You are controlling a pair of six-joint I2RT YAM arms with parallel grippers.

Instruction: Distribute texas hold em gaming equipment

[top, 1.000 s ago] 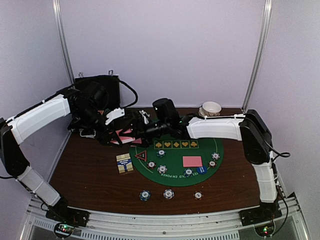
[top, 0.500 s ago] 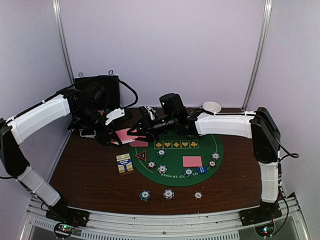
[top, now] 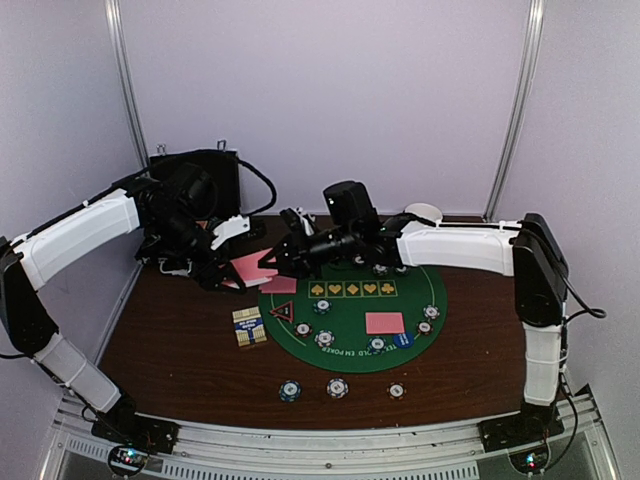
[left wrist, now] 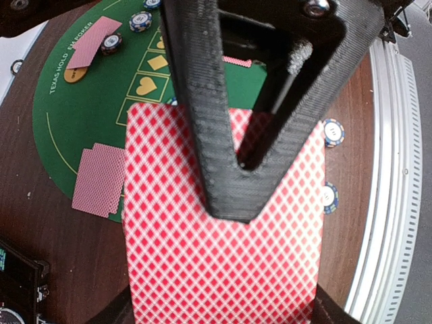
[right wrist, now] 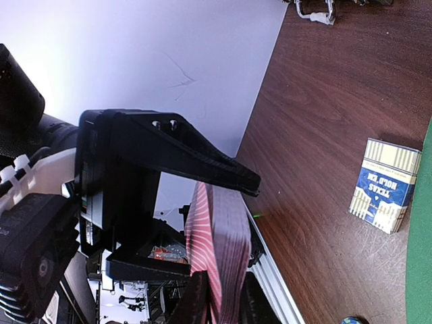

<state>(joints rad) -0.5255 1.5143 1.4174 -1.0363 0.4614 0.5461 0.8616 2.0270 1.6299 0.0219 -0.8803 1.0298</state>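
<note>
Top external view: a brown table [top: 170, 350] is being taken up at its centre and right by a round green felt mat [top: 345, 345]. A black case [top: 205, 165] is being kept at the far left corner, and a white bowl [top: 424, 212] at the far edge.

Both arms are being held out over the far left part of the table, just off the mat's far left edge. A stack of pink-backed cards [top: 250, 266] is being held up in the air there. It is being clamped across its width by the left gripper [top: 228, 262]. In the right wrist view the right gripper [right wrist: 219, 307] is being pressed closed on the stack's edge, one finger on each face.

A card box [top: 249, 326] is being left on the table beside the mat's left edge. Face-down cards are being carried by the mat's right half, and two overlapping cards by its far left edge.

Striped poker chips [top: 324, 338] are being spread over the mat. Three more chips [top: 337, 388] are being lined up along the table's near edge.

A red-black triangle marker [top: 282, 310] is being kept at the mat's left edge and a blue button [top: 402, 340] at its near right.
</note>
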